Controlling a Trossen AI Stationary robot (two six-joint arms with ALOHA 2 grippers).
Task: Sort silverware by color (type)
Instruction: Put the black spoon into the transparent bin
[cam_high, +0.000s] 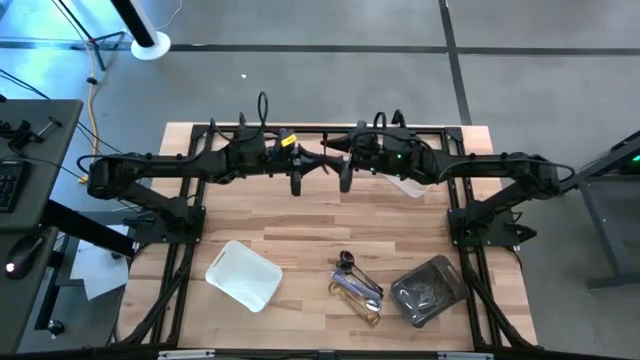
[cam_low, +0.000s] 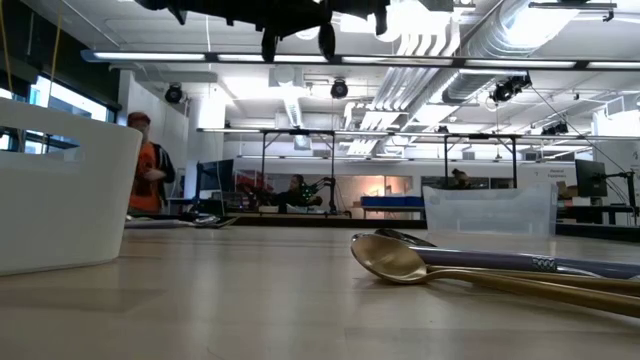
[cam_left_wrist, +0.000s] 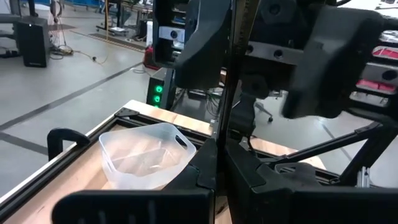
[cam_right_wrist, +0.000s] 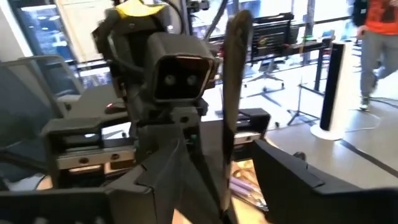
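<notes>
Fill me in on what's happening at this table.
A dark utensil is being handed from the left pincer to the right right now. Both arms hang raised over the far side of the table, the left pincer shut on the dark utensil, the right pincer closing on it too. The silverware lies in a loose pile on the near side, between a white tray and a dark tray that already holds some pieces. A clear tray sits at the far edge.
</notes>
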